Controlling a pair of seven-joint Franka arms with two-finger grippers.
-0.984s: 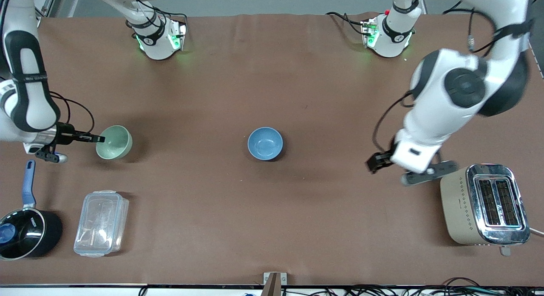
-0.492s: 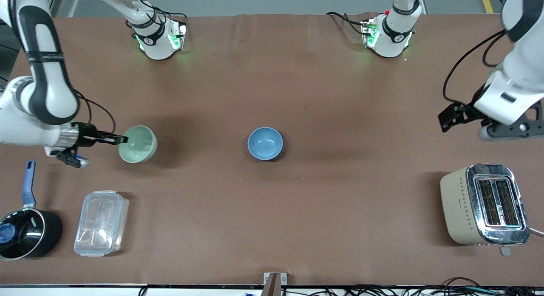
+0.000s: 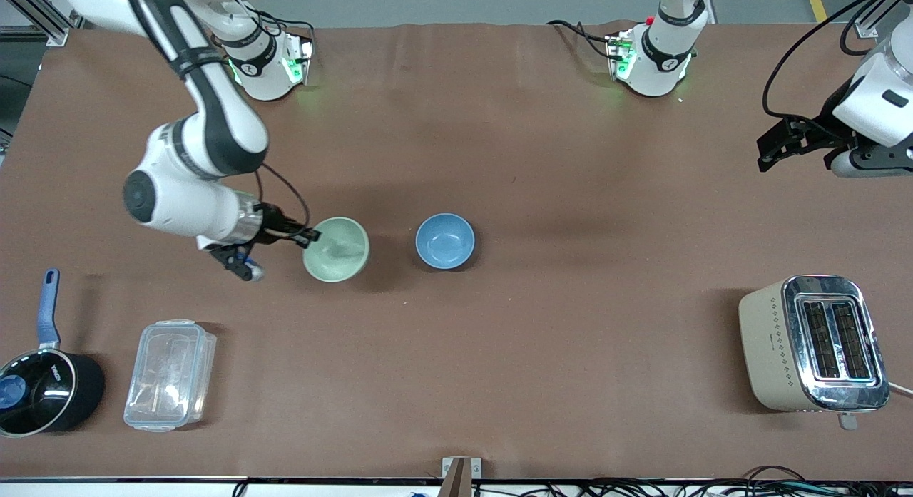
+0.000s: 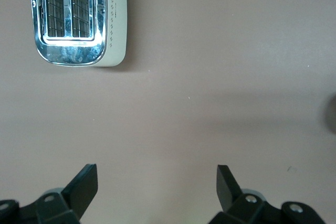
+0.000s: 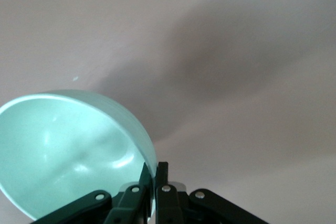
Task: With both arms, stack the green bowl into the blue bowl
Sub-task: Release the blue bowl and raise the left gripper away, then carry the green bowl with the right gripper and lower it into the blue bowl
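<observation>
Your green bowl (image 3: pixel 336 249) hangs by its rim in the right gripper (image 3: pixel 308 235), carried clear of the table (image 3: pixel 499 354) over the middle stretch, just beside the blue bowl (image 3: pixel 445 240) on the side toward the right arm's end; in the right wrist view you see the two fingers (image 5: pixel 155 178) pinched together on the bowl's wall (image 5: pixel 79 150), one inside and one outside, with the bowl tilted off them. The blue bowl sits upright and open on the table at about the same depth from the front camera as the green one, so what you have to watch is a single line: the target lies straight on from the carried bowl, along the table toward the left arm's end, with only a small gap between the two rims. I judge the next move needs that gap closed and the green bowl levelled over the blue one's mouth before any release, since a tilted rim could catch the blue bowl's edge. The right arm is plainly the nearer one. Your left gripper (image 3: pixel 777 142) waits high over the left arm's end of the table, well apart from both bowls, its fingers (image 4: pixel 84 188) spread wide on nothing, with the toaster (image 3: pixel 813 344) below it nearer the front camera
</observation>
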